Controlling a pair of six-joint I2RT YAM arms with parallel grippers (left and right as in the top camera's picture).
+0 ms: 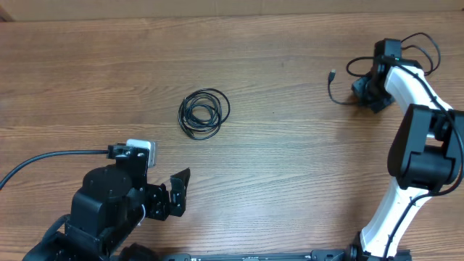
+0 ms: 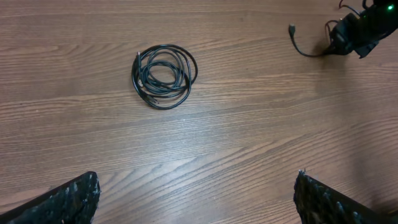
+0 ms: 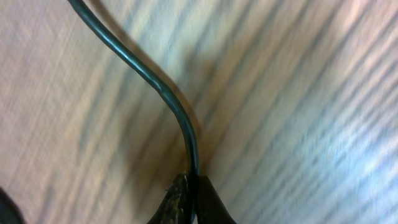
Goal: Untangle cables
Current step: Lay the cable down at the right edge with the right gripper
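Black, thin and judged limp and light, the cables lay on the table (image 1: 275,43) as a coiled bundle (image 1: 204,114), probably best taken by an outer loop, and a loose cord (image 3: 155,81) pinched in the closed right gripper (image 3: 191,186), the left gripper (image 2: 196,202) gaping empty.

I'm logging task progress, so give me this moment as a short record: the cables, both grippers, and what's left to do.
coil: thin black loops bundled together, mid-table, nothing touching it
loose cable: lies apart from the coil on the right, plug end free on the wood
right gripper: shut on the loose cable
left gripper: open, empty, short of the coil
left to do: coil not yet untangled
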